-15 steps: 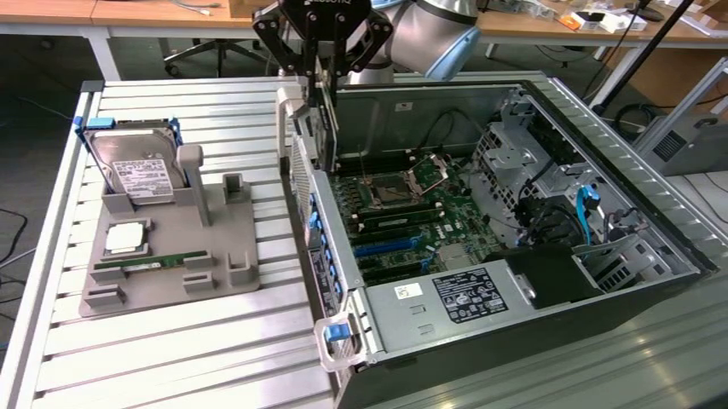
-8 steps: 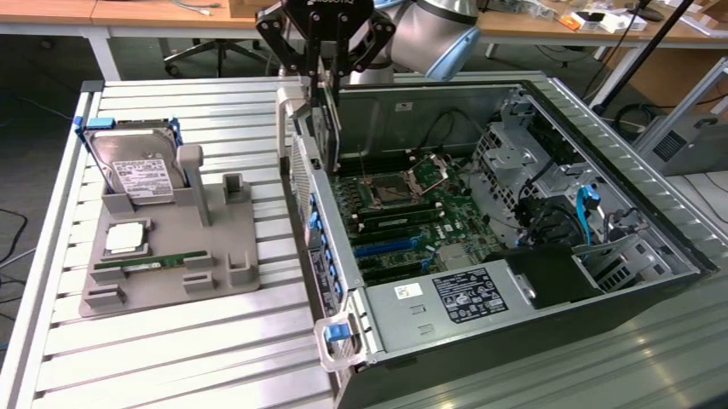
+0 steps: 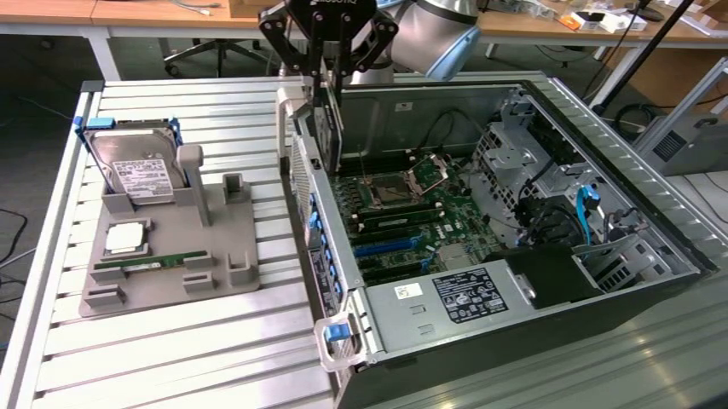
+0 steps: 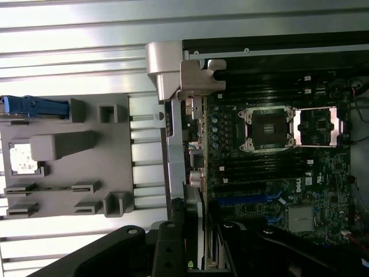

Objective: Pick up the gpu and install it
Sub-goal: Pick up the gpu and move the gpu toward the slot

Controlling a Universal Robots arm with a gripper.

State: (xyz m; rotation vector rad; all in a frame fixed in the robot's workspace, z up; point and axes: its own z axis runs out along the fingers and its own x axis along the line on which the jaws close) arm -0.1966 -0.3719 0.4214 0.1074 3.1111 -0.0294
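Gripper clamps one gpu, hanging edge-down beneath it at one open computer case's rim; I count one hard drive well aside.

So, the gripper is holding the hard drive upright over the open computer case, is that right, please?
Not quite: the gripper holds the gpu, not the hard drive, upright over the open computer case. The exterior view shows it; the hard drive stands in the grey holder beside the case.
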